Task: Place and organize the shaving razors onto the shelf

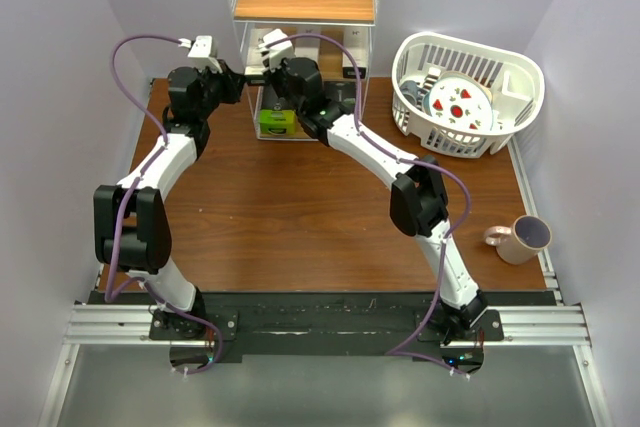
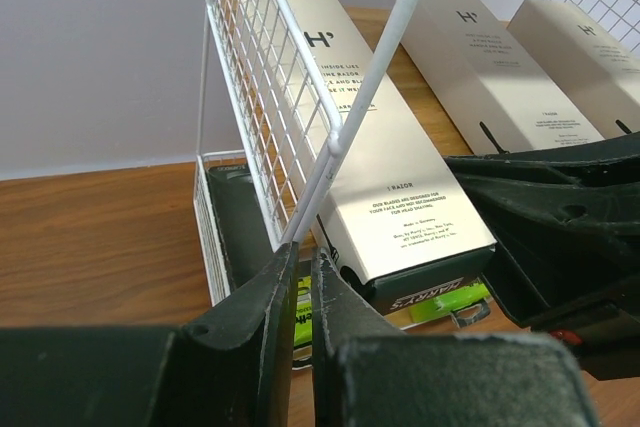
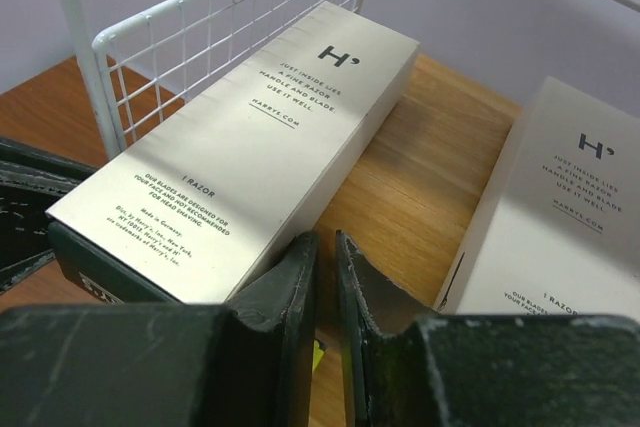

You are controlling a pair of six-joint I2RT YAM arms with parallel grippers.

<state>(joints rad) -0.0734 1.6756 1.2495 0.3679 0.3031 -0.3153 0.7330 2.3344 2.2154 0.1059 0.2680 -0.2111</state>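
The left hand (image 2: 303,265) and right hand (image 3: 325,247) both sit closed almost tight on nothing visible, likely kept slim to work inside the shelf (image 3: 430,167). Just past them a white carton (image 3: 250,147) lies flat on the wooden tier, its near end black. A second carton (image 3: 560,217) lies parallel beside it on the same wooden tier.

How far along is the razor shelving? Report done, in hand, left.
Done: three white cartons lie side by side on the shelf tier. In hand: nothing; left gripper and right gripper sit nearly shut by the leftmost carton. Left: the black-and-green pack showing beneath that carton's near end looks unsorted.
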